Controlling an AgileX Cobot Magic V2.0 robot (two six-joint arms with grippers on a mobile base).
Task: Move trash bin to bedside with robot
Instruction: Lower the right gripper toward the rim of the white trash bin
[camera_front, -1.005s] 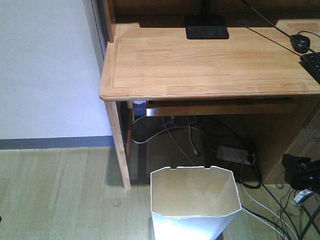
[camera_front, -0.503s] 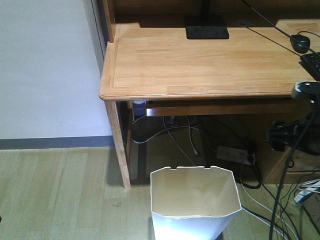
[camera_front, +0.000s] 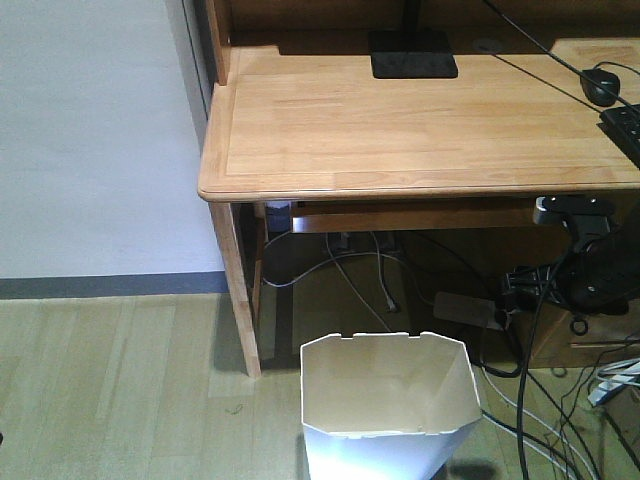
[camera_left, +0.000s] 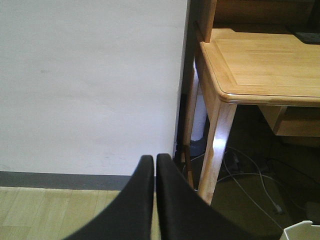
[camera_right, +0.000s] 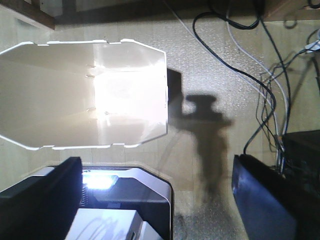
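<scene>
The white trash bin (camera_front: 390, 405) stands upright and empty on the wood floor in front of the desk; its rim also shows in the right wrist view (camera_right: 85, 95) and at the corner of the left wrist view (camera_left: 302, 231). My right arm (camera_front: 590, 262) hangs to the right of the bin, above the floor cables. My right gripper (camera_right: 155, 167) is open wide and empty, facing down at the floor beside the bin and not touching it. My left gripper (camera_left: 154, 159) is shut and empty, facing the white wall left of the desk. The bed is out of view.
A light wooden desk (camera_front: 400, 130) with its leg (camera_front: 240, 300) stands just behind the bin. A power strip (camera_front: 470, 308) and several cables (camera_right: 260, 75) lie on the floor at the right. My own base (camera_right: 125, 200) sits below the bin's rim.
My right arm shifted left from the right edge and down, closer to the bin. The bin and the left gripper have not moved.
</scene>
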